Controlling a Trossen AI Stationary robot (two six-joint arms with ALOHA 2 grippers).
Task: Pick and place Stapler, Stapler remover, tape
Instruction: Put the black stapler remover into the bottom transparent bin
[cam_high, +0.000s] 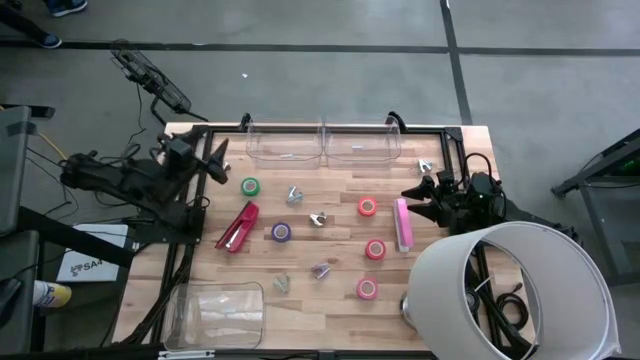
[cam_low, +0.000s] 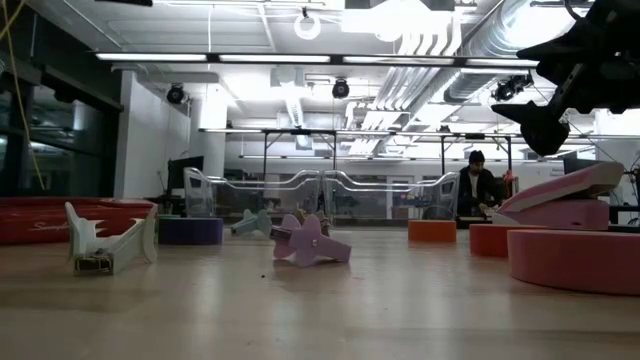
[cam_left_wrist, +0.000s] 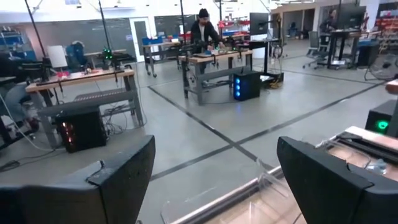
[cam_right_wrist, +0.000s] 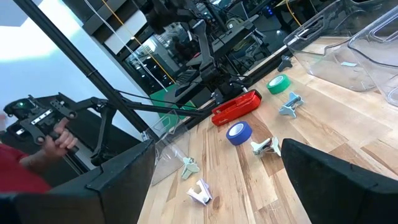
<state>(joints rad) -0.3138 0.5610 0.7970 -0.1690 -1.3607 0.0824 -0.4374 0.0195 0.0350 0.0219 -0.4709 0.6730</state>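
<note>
nothing picked yet; both arms parked at the desk (cam_high: 330, 290) edges. my left end effector (cam_high: 215, 160) sits at the left rear corner, fingers spread, empty. my right end effector (cam_high: 420, 195) hangs at the right side, fingers spread wide, empty, just beside the pink stapler (cam_high: 403, 224).

items all loose on the wood: red stapler (cam_high: 237, 227) left of centre, green tape (cam_high: 250, 186), purple tape (cam_high: 281, 232), red-pink tape rolls (cam_high: 367, 207) toward the right, staple removers (cam_high: 295, 194) scattered between.

judgement: first pick is still to come. next move likely calls for the right arm to drop over the pink stapler and close across its narrow body.

surface: pale wood planks, clear bins (cam_high: 322, 142) at the rear edge and one at the front left. room: open workshop, benches, a person (cam_left_wrist: 204, 28) far back.
</note>
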